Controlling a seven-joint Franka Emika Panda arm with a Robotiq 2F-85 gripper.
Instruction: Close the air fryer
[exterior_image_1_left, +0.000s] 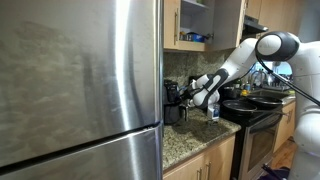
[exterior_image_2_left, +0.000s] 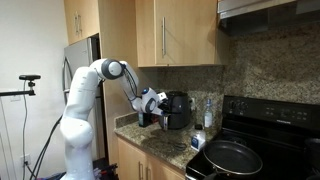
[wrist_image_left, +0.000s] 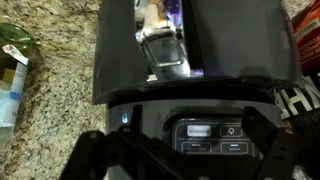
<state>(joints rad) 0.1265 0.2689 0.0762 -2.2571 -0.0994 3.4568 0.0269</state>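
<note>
Above the counter (exterior_image_2_left: 160, 148), arm (exterior_image_2_left: 128, 82) slopes down, pincer (exterior_image_2_left: 150, 106) at air fryer (exterior_image_2_left: 180, 108).

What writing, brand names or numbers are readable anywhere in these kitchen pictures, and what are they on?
No text reads whole.
air fryer control panel: button markings, too blurred to read.
dark package at the right edge of the wrist view: large white letters, cut off and unreadable.
container at the left edge: label blurred.
Both exterior views: nothing large enough to read.

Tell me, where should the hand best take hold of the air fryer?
By the shiny handle jutting mid-front from the air fryer, with the hand coming at that front and straddling it. It looks like the only narrow part; the rest is broad.
</note>
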